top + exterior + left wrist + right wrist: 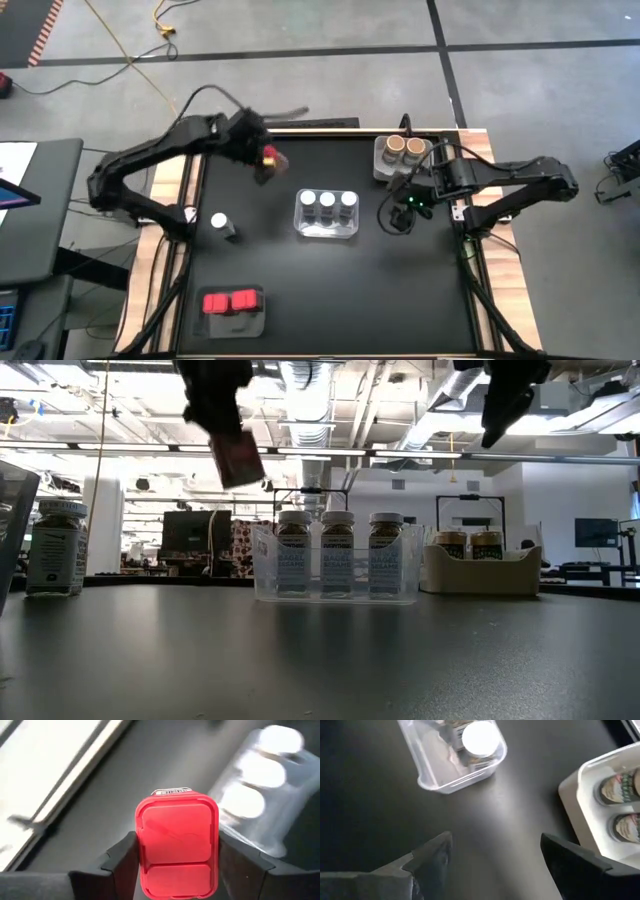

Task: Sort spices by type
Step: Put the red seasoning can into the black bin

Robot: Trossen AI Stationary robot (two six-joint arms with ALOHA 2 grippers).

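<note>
In the upper left of the high view, the left hand [262, 155] is clamped on a red spice box [176, 845], carried clear above the black worktop [330, 290]. The right hand [408, 196] hangs empty with fingers wide, right of centre, between the clear tray [326, 232] of white-lidded jars [326, 200] and the grey tray [382, 165] of brown jars [404, 147]. One white-lidded jar [220, 222] stands alone at left, and two red boxes [231, 302] sit in a tray at lower left.

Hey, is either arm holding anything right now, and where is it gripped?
The left gripper holds a red spice box by its two opposite sides, lifted clear of the table. The right gripper holds nothing; its jaws stand open.
</note>
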